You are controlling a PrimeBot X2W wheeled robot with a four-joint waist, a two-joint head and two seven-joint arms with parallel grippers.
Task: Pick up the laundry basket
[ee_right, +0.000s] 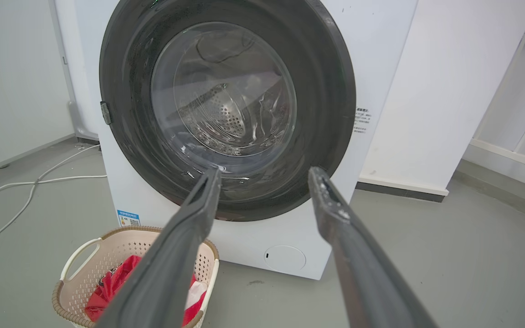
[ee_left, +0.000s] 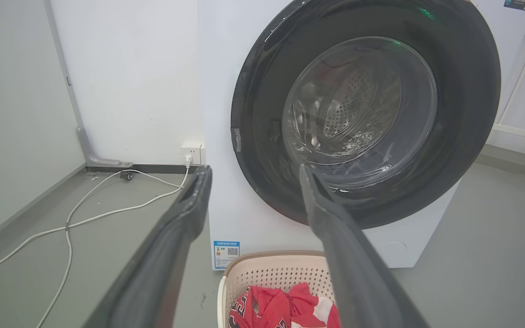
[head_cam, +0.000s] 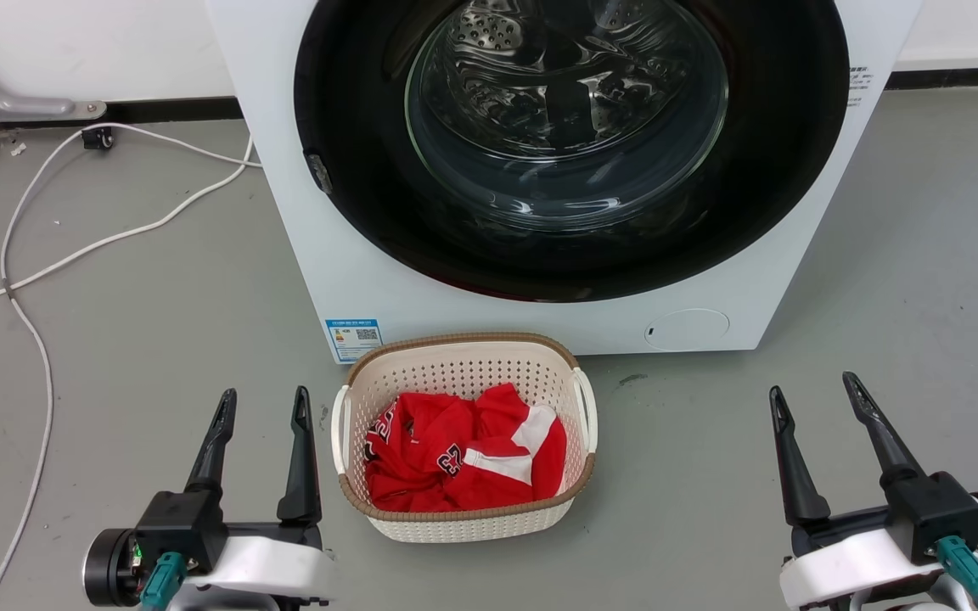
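The left gripper (head_cam: 265, 395) has its two dark fingers spread wide with nothing between them. It sits just left of the laundry basket (head_cam: 455, 373). Its inner finger is near the basket's left white handle (head_cam: 339, 428) but not touching it. The right gripper (head_cam: 813, 386) is likewise spread and empty, over bare grey floor (head_cam: 879, 297) well to the right of the basket.

The basket stands upright on the floor between the two grippers, much closer to the left one. It is just in front of the washer (head_cam: 319, 255), below the round dark door (head_cam: 565, 110); whether it touches the washer cannot be told. A crumpled red garment (head_cam: 463, 458) with white patches lies inside it. A blue label (head_cam: 353, 338) on the washer's lower left corner shows just behind the brown rim. A white cable (head_cam: 115, 242) trails across the floor toward its left edge.
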